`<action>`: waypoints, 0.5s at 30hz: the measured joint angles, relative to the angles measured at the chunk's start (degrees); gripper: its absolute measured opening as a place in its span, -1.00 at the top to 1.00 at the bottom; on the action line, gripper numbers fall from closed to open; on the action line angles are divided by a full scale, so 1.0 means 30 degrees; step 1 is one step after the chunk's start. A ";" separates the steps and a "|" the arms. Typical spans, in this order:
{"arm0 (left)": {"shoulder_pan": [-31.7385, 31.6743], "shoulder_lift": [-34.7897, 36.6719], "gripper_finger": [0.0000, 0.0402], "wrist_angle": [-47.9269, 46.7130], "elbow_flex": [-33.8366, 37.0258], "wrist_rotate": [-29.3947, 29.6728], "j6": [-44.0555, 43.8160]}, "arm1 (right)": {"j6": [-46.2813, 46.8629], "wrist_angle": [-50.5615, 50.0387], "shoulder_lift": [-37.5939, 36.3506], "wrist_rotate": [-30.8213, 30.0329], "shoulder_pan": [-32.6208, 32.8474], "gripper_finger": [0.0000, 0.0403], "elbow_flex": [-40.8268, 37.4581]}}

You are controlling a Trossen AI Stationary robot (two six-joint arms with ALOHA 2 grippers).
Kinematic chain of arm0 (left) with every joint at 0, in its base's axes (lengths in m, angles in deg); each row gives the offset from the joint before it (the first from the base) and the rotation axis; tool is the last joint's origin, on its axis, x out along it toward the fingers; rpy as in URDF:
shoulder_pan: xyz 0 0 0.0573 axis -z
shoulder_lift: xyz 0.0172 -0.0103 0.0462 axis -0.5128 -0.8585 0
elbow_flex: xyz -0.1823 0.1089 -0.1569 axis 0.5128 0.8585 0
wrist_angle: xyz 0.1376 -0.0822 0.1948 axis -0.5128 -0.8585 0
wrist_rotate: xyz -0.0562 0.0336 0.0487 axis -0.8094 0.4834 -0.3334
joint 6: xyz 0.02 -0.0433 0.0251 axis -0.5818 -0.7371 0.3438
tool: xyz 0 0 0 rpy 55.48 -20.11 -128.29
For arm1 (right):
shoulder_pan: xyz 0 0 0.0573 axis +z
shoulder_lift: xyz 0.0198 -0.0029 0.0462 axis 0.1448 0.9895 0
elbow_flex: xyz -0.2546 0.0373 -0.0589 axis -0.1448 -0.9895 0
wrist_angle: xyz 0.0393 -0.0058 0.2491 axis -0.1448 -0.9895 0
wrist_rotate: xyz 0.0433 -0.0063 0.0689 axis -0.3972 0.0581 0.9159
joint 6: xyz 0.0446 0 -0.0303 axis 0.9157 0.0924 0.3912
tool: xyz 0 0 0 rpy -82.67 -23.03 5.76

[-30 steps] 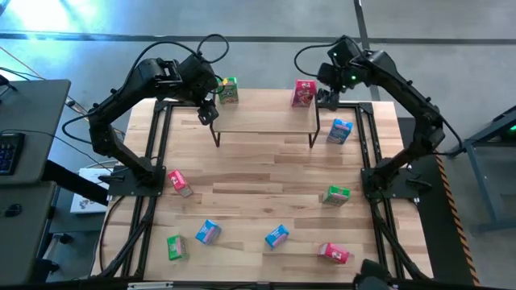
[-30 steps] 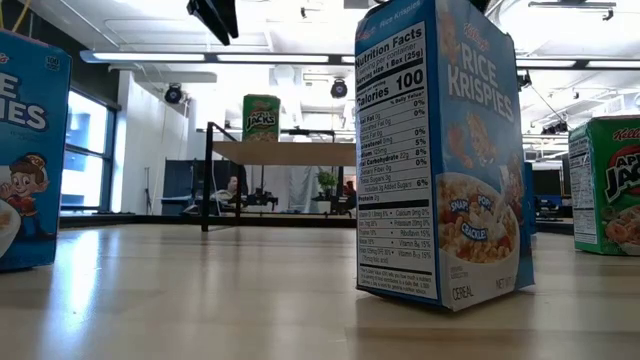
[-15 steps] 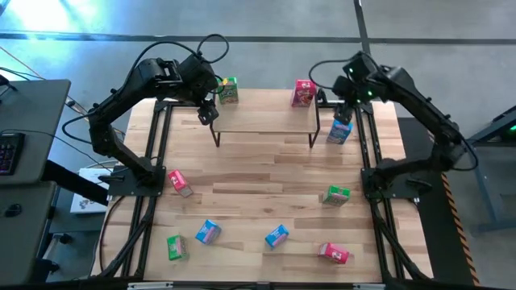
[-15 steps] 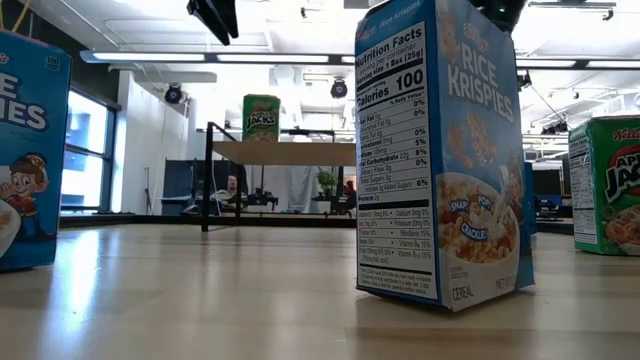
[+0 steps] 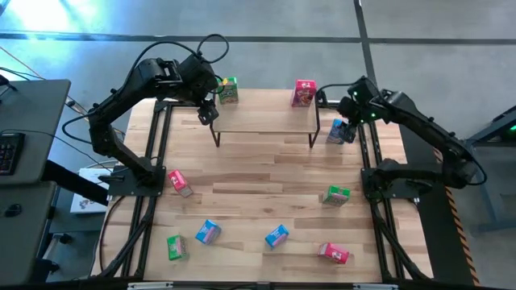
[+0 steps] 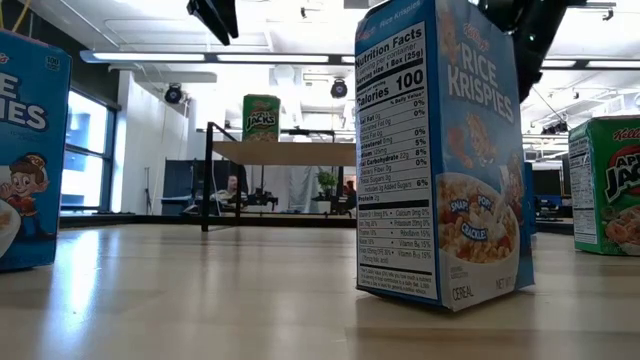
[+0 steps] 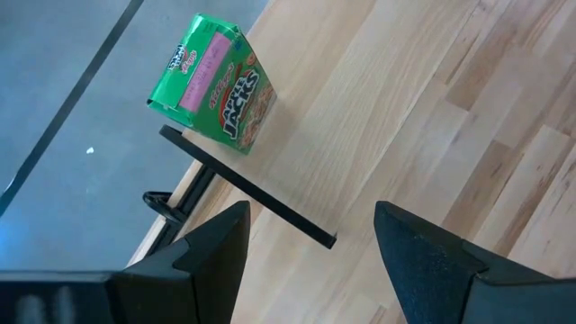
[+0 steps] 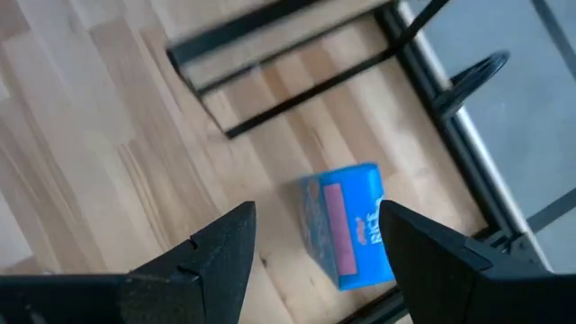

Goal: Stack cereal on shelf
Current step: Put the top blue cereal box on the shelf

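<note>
- While two cereal boxes stand on the shelf (image 5: 264, 121), a green one (image 5: 229, 89) at its left end and a red-pink one (image 5: 304, 93) at its right end, seven more remain on the table (image 5: 266, 181).
- Left gripper (image 5: 208, 111) hangs over the shelf's left end, jaws spread and holding nothing, the green box just beyond its fingers (image 7: 216, 247).
- Right gripper (image 5: 345, 121) hovers directly above a blue box (image 5: 339, 131) standing on the table just right of the shelf, jaws released and parted, the box (image 8: 346, 225) visible between the fingers (image 8: 229, 247) but below them.
- Remaining boxes lie scattered across the table's near half: red-pink (image 5: 179, 182), green (image 5: 336, 194), blue (image 5: 208, 232), blue (image 5: 276, 235), green (image 5: 176, 247), red-pink (image 5: 334, 253).
</note>
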 joint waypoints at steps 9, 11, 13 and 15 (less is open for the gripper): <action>0.0000 0.0000 -0.15 -0.0003 0.0000 0.0000 0.0000 | -0.0039 0.0569 0.0015 -0.1027 -0.0046 -0.34 -0.1834; 0.0002 0.0000 -0.15 -0.0002 0.0000 0.0000 0.0000 | -0.0034 0.0741 0.0024 -0.1467 -0.0170 -0.39 -0.2072; 0.0000 0.0000 -0.15 -0.0004 0.0000 0.0000 0.0000 | -0.0007 0.1045 0.0044 -0.2092 -0.0348 -0.41 -0.2238; 0.0000 0.0000 -0.15 0.0000 0.0000 0.0000 0.0000 | -0.0019 0.1259 0.0052 -0.2470 -0.0561 -0.42 -0.2304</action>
